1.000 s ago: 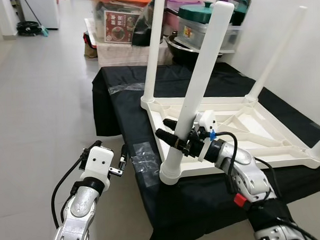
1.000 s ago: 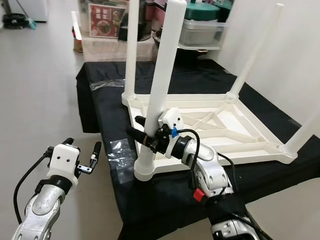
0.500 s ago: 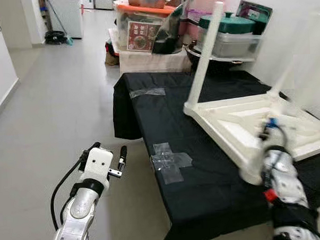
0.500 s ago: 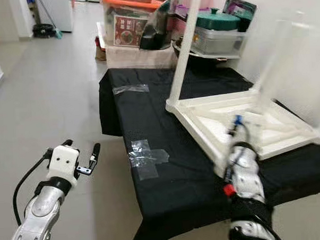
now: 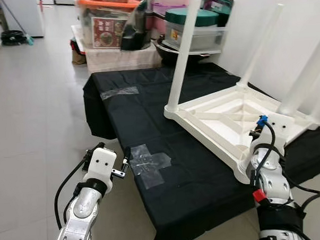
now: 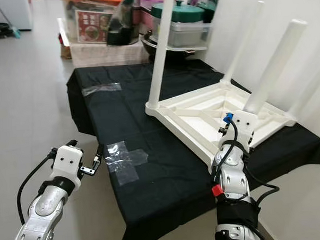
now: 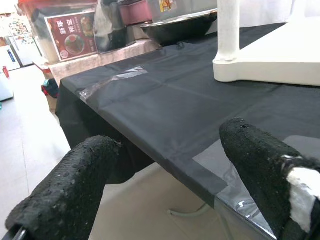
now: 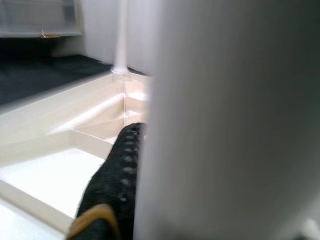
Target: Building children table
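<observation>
child's table: white, upside down on the black-covered tabletop, toward its right side; underside with ribs faces up; near corner stops short of the front edge
legs: four seen; far-left leg stands nearly upright, long axis pointing up with a slight tilt; back leg and right leg slant up and to the right; fourth is at the near corner by the right arm
right gripper: raised at the table's near corner; in the wrist view one black finger lies against a blurred white leg; jaws appear clamped on that leg
left gripper: held low beside the tabletop's left-front edge, over the floor; jaws apart, nothing between them
tape: clear strips crossed on the black cloth near the front edge; another strip farther back
background: storage boxes and a pot with green lid are seen behind the tabletop
</observation>
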{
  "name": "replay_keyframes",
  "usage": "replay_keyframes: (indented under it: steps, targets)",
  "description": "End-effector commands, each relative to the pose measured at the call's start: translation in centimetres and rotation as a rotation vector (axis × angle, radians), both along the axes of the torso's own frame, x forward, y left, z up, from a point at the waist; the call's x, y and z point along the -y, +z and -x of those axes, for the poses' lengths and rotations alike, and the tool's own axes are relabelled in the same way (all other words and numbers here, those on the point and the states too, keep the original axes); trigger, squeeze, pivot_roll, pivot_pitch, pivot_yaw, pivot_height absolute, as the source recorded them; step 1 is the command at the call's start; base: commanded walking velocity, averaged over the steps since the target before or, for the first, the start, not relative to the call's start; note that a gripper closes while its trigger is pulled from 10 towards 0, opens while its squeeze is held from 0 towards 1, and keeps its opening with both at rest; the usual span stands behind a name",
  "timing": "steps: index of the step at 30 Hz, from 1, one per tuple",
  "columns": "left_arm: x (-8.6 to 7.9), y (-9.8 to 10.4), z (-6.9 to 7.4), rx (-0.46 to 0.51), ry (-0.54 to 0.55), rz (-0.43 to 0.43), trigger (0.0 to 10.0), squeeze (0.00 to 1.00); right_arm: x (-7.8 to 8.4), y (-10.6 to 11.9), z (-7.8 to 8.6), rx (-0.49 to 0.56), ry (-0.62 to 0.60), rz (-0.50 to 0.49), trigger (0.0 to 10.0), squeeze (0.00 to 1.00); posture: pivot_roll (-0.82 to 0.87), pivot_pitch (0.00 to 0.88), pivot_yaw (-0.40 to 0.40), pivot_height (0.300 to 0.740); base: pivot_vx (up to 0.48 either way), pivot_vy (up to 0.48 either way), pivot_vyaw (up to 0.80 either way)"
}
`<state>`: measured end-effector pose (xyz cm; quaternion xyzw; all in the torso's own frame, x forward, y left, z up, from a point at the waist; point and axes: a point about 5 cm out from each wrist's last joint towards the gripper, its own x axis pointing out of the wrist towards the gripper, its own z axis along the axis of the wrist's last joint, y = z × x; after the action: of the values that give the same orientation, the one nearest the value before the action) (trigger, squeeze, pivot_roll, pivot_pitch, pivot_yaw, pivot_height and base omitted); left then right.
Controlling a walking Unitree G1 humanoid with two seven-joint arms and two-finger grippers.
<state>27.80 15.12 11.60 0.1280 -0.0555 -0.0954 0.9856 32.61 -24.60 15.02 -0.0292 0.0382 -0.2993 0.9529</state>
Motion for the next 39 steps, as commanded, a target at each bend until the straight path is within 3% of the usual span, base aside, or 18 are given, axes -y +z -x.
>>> replay_keyframes:
  steps: [1,3,4,6,8,9,10,13,15,17,20,21,26,30,35,36,37,39]
  targets:
    - [0.4,-0.2,0.0,-0.004,-0.016,-0.01,10.0,0.0,0.2,-1.3,0.3,-0.05,0.002,-0.01,10.0,0.85,0.02,0.0,-0.136,0.74,0.0,0.0,0.0]
    - [0.4,-0.2,0.0,-0.005,-0.016,-0.01,10.0,0.0,0.2,-1.1,0.4,-0.032,0.002,-0.012,10.0,0.85,0.02,0.0,-0.136,0.74,0.0,0.0,0.0]
    - [0.4,-0.3,0.0,-0.005,-0.016,-0.01,10.0,0.0,0.3,-0.5,0.2,0.004,0.019,-0.011,10.0,1.0,0.02,0.0,-0.136,0.74,0.0,0.0,0.0]
    - [0.4,-0.3,0.0,-0.005,-0.017,-0.01,10.0,0.0,0.2,0.2,-0.2,0.047,0.059,-0.015,10.0,1.0,0.02,0.0,-0.136,0.74,0.0,0.0,0.0]
    - [0.4,-0.3,0.0,-0.006,-0.018,-0.009,10.0,0.0,-1.1,2.8,-1.5,0.178,0.368,-0.052,10.0,0.0,0.02,0.0,-0.13,0.74,0.0,0.0,0.0]
    - [0.4,-0.3,0.0,-0.006,-0.018,-0.009,10.0,0.0,-1.1,2.8,-1.5,0.178,0.368,-0.052,10.0,0.0,0.02,0.0,-0.13,0.74,0.0,0.0,0.0]
    - [0.4,-0.3,0.0,-0.007,-0.019,-0.01,10.0,0.0,-1.7,3.9,-1.8,0.221,0.53,-0.048,10.0,0.0,0.02,0.0,-0.128,0.74,0.0,0.0,0.0]
    - [0.4,-0.4,-0.1,-0.009,-0.024,-0.015,10.0,0.0,-2.1,5.3,-2.0,0.235,0.755,0.008,10.0,0.0,0.02,0.0,-0.131,0.74,0.0,0.0,0.0]
    - [0.4,-0.4,-0.1,-0.009,-0.024,-0.015,10.0,0.0,-2.1,5.3,-2.0,0.235,0.755,0.008,10.0,0.0,0.02,0.0,-0.131,0.74,0.0,0.0,0.0]
    - [0.3,-0.3,-0.3,-0.005,-0.021,-0.017,10.0,0.0,-1.9,5.7,-2.1,0.178,0.984,0.046,10.0,0.0,0.02,0.0,-0.132,0.74,0.0,0.0,0.0]
    - [0.3,-0.3,-0.3,-0.004,-0.019,-0.017,10.0,0.0,-2.1,5.6,-2.1,0.133,1.108,0.063,10.0,0.0,0.03,0.0,-0.137,0.74,0.0,0.0,0.0]
    - [0.3,-0.2,-0.3,-0.003,-0.018,-0.018,10.0,0.0,-2.5,5.4,-1.9,0.083,1.239,0.08,10.0,0.0,0.03,0.0,-0.137,0.74,0.0,0.0,0.0]
    - [0.3,-0.3,-0.3,-0.003,-0.015,-0.02,10.0,0.0,-4.1,4.9,-1.7,0.02,1.418,0.099,10.0,0.0,0.05,0.0,-0.149,0.74,0.0,0.0,0.0]
    - [-0.2,-0.1,0.1,0.004,0.001,-0.023,10.0,0.0,-8.0,3.6,1.4,-0.058,1.865,0.048,10.0,0.0,0.08,0.0,-0.16,0.74,0.0,0.0,0.0]
    - [-0.5,-0.3,0.2,-0.003,0.003,-0.031,10.0,0.0,-9.0,3.8,2.7,-0.05,1.979,0.059,10.0,0.0,0.06,0.0,-0.154,0.74,0.0,0.0,0.0]
    - [-0.4,-0.4,0.1,-0.004,0.0,-0.031,10.0,0.0,-8.9,3.7,2.5,-0.04,1.967,0.06,8.4,0.0,0.06,0.0,-0.152,0.74,0.0,0.0,0.0]
    - [-0.3,-0.4,0.0,-0.004,-0.004,-0.031,10.0,0.0,-8.8,3.6,2.1,-0.029,1.94,0.059,4.6,0.0,0.06,0.0,-0.153,0.74,0.0,0.0,0.0]
    - [-0.2,-0.4,0.0,-0.003,-0.007,-0.031,10.0,0.0,-8.7,3.5,1.9,-0.023,1.921,0.059,4.6,0.0,0.06,0.0,-0.153,0.74,0.0,0.0,0.0]
